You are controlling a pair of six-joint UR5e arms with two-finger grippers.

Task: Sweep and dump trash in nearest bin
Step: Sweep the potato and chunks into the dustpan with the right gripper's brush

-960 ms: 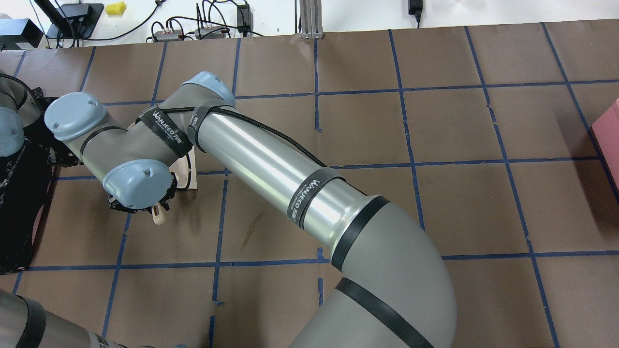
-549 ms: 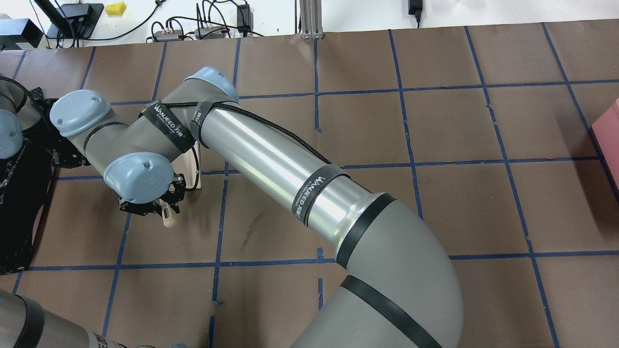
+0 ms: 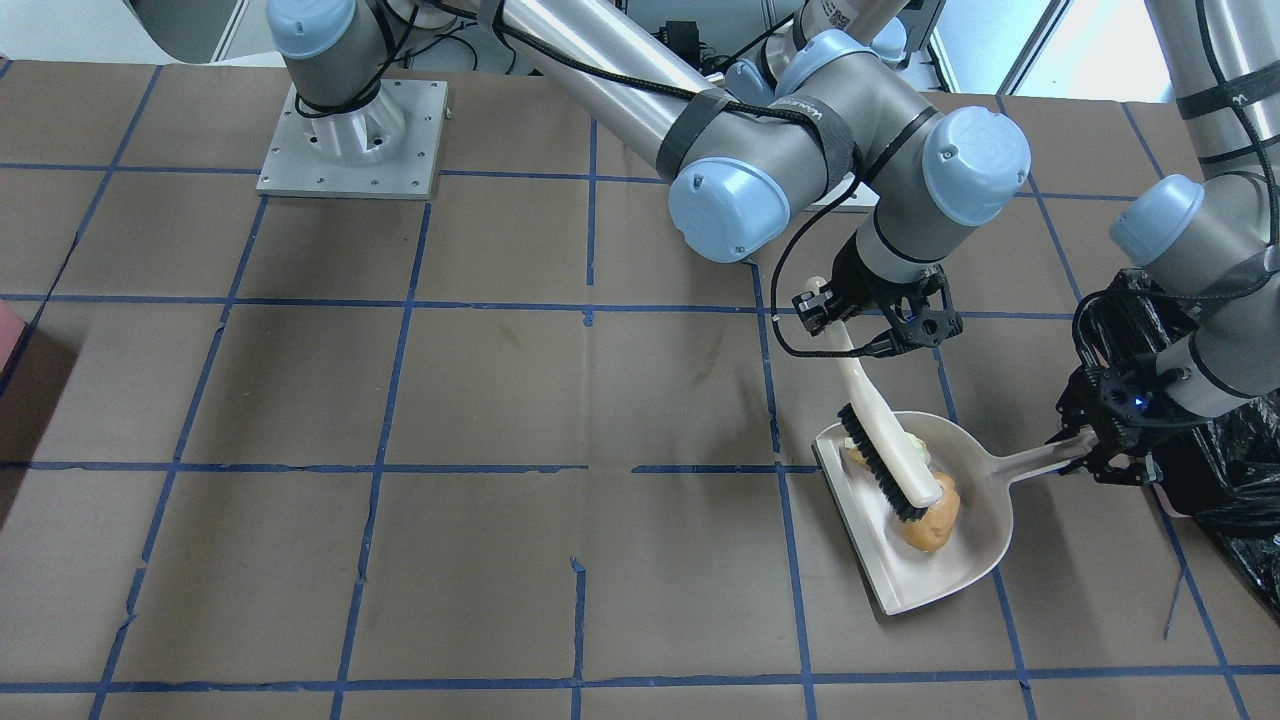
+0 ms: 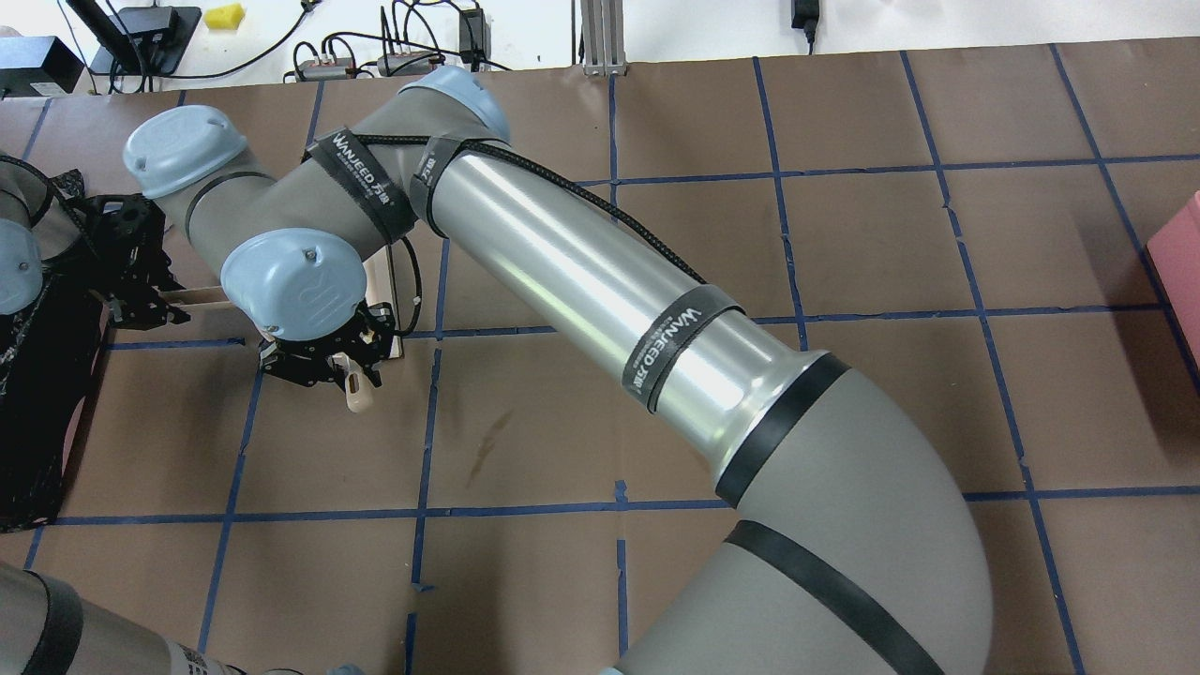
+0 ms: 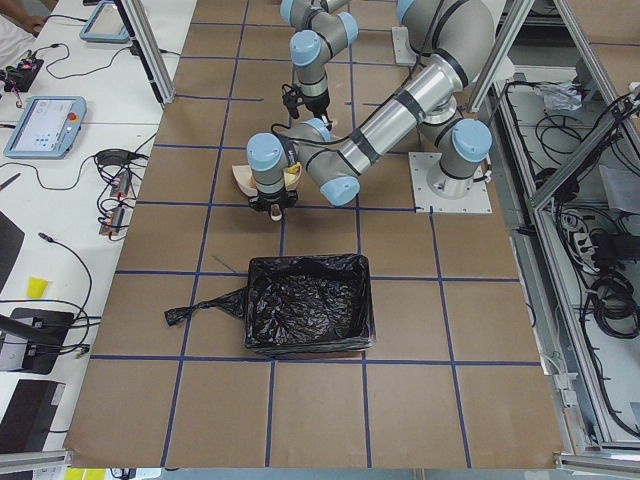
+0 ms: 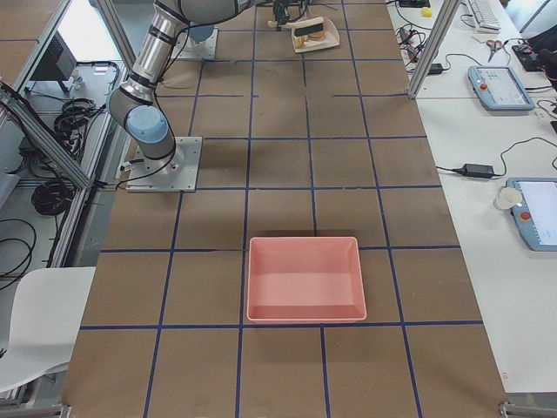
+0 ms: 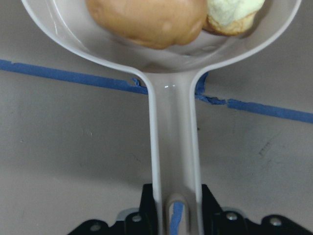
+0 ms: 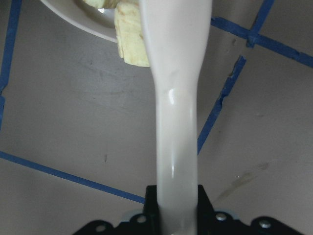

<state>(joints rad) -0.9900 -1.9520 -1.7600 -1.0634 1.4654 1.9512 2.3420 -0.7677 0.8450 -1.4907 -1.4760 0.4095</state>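
Trash (image 3: 930,520) lies inside the dustpan (image 3: 905,585), which appears to rest on the surface (image 3: 500,400) just beside the black-lined bin (image 3: 1235,460). It is an orange-brown lump and pale chunks, with the head of the brush (image 3: 880,430) over them. The left fingers (image 7: 146,201) are clamped on the very end of the dustpan's handle, and the right fingers (image 8: 203,198) are clamped on the brush handle. The pan's long axis runs from its handle, on the bin side, to its open mouth, which points away from the bin toward mid-surface. The brush slants from the pan up toward the robot. The lumps look light and loose, and the round one is likely to roll, so the stiff plastic pan probably needs carrying mouth-up; held at its handle tip, it may twist
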